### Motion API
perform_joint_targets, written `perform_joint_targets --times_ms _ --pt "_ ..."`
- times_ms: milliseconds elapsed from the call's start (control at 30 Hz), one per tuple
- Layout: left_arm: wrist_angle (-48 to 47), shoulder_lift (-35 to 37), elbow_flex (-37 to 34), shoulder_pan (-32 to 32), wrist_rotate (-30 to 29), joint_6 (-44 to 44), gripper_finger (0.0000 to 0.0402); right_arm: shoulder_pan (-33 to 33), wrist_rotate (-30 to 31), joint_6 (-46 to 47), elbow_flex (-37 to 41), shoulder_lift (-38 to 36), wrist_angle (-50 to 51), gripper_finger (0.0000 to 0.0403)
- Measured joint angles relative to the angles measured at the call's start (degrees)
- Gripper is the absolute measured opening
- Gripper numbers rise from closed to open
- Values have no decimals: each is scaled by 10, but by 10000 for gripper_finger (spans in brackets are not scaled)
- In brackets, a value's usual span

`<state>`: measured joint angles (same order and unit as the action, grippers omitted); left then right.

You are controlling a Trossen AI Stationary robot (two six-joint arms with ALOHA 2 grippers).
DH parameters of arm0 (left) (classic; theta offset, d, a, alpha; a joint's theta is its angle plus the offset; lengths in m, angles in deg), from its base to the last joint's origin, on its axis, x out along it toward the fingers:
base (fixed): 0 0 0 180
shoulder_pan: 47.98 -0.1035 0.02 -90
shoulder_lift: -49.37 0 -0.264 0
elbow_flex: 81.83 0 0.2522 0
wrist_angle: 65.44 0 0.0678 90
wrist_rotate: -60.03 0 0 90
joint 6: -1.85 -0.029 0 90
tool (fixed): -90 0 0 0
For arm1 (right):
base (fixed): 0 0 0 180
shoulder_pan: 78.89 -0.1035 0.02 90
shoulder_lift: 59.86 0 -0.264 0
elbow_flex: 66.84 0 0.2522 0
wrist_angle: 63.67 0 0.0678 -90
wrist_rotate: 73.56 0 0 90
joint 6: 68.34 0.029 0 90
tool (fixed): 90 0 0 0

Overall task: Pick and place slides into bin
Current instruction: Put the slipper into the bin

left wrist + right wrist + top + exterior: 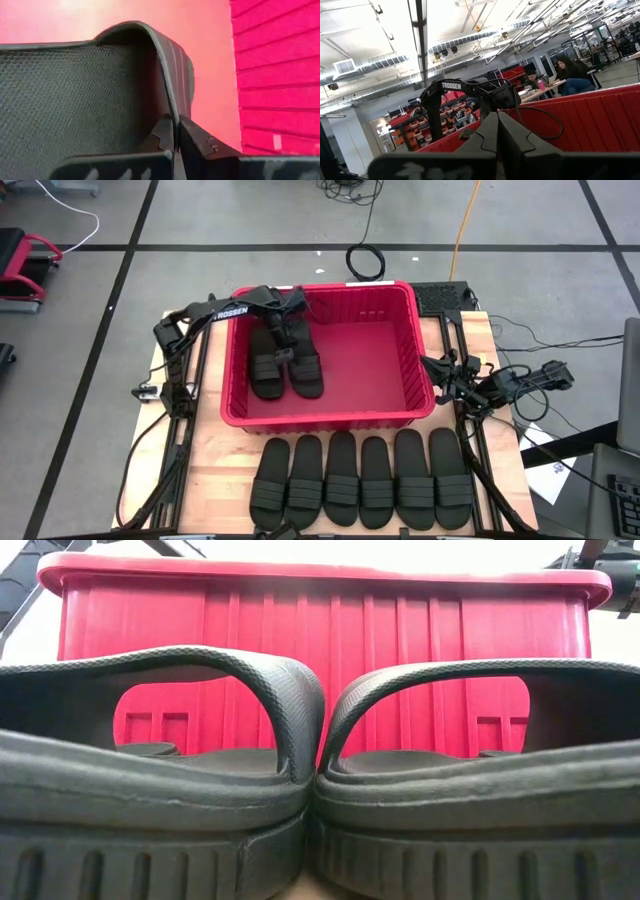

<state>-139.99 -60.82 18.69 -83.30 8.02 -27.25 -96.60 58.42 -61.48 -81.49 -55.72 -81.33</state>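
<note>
**A:** High view: two slides (285, 363) lying side by side on the floor of the bin (415, 402), toward its left wall; six more slides (360, 480) lined up in a row on the table just in front of the bin's near wall.

**B:** Left gripper (284, 352) down inside the bin, right over the seam between the two binned slides. Left wrist view: fingers (200, 145) pressed almost together with a thin strap edge (170, 75) pinched between them, so clenched on a slide, not yet let go.

**A:** Right gripper (447, 372) parked beside the bin's right rim, fingers closed on nothing in its own wrist view.

**B:** Likely risks: lifting before opening, dragging that slide back up and out. Or opening too little, the rubbery strap clinging to a pad and tipping the slide onto its neighbour.

**A:** Also possible: snagging the bin wall on the way out, shoving the bin into the waiting row.
</note>
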Motion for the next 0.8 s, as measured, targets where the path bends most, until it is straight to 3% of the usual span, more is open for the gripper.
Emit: perform_joint_targets --times_ms 233,667,800 --pt "-39 0 0 -2 -33 -24 3 0 0 0 0 0 0 0" --pt "-25 -20 1 4 -85 -61 2 0 0 0 0 0 0 0" --pt "-19 -27 2 17 -125 -86 8 0 0 0 0 0 0 0"
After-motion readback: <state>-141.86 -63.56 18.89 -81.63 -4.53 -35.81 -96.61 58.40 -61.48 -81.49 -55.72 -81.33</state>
